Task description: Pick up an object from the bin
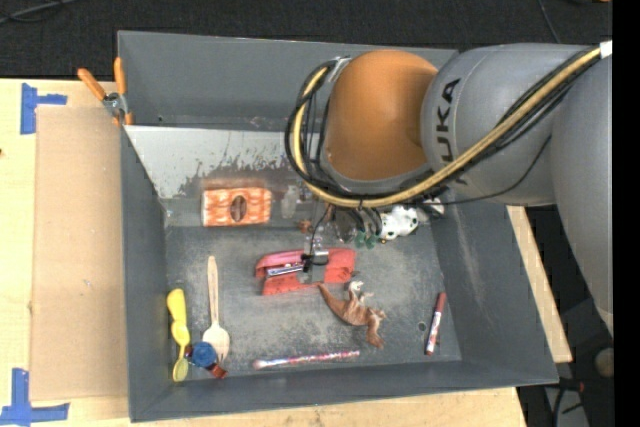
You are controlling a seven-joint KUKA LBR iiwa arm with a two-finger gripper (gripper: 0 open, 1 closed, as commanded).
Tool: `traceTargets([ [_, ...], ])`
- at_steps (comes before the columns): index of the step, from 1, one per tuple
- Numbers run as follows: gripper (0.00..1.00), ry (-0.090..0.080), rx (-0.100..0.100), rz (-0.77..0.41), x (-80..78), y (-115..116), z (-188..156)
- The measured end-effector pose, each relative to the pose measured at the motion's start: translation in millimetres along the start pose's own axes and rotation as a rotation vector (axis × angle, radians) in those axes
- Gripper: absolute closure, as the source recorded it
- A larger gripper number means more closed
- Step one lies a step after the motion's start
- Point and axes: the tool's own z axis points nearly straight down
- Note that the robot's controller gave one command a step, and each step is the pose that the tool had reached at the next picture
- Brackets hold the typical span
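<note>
My gripper reaches down from under the arm's orange cover at the bin's middle. Its tip is right at the top of a flat red object with a dark patch at its centre, which lies on the bin floor. Whether it touches or grips the red object I cannot tell. An orange patterned packet lies to the left, near the bin's back wall. A brown animal-like figure lies just in front of the red object, to the right.
A red marker lies at the right front. A thin pink stick runs along the front wall. At the left front lie a white spoon, a yellow piece and a small blue thing. A white-and-green item sits under the arm.
</note>
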Motion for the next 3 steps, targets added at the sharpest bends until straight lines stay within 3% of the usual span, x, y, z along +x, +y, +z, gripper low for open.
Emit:
traceTargets([
  [1, 0.00, -0.009, -0.002, 0.016, -0.7, -25, 74],
  [2, 1.00, 0.002, 0.000, 0.038, 12.1, -59, 87],
  [3, 1.00, 0.002, -0.001, 0.039, 12.1, -59, 87],
])
